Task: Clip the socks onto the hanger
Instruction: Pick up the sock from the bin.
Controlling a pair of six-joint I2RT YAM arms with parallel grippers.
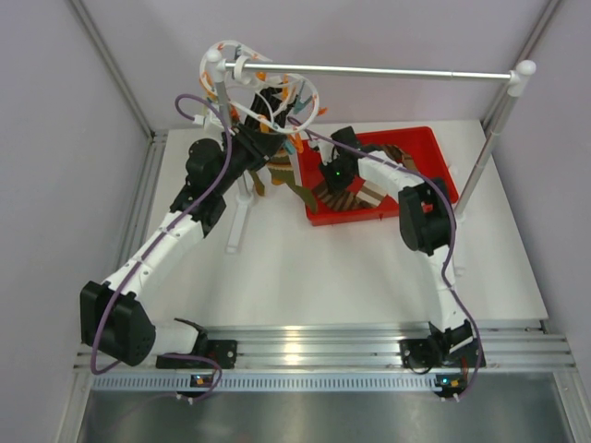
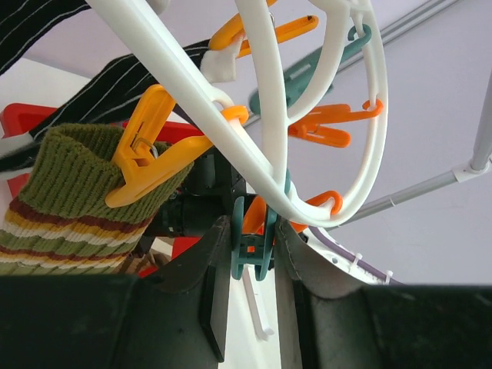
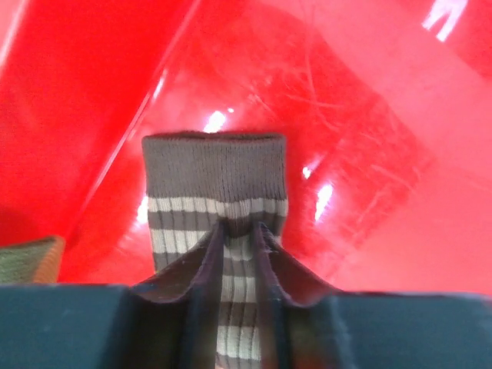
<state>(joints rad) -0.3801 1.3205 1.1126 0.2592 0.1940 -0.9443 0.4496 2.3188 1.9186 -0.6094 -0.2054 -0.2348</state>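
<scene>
The white hanger (image 1: 242, 57) hangs from the left end of the silver rail. My left gripper (image 2: 252, 231) is raised under its ring and is shut on a teal clip (image 2: 254, 244). Beside it an orange clip (image 2: 150, 157) pinches the cuff of an olive striped sock (image 2: 65, 192), and a dark pinstriped sock (image 2: 115, 84) hangs behind. My right gripper (image 3: 240, 234) is down in the red bin (image 3: 369, 154), shut on a brown sock (image 3: 215, 173) with cream stripes, pinching it just below the cuff. From above, that gripper (image 1: 334, 182) sits over the pile of socks (image 1: 360, 196).
The silver rail (image 1: 388, 72) spans the back on white-capped posts; its left post stand (image 1: 238, 221) rests on the table. The red bin's rim (image 1: 443, 161) is at the back right. A second olive sock's edge (image 3: 27, 260) lies left of the held one.
</scene>
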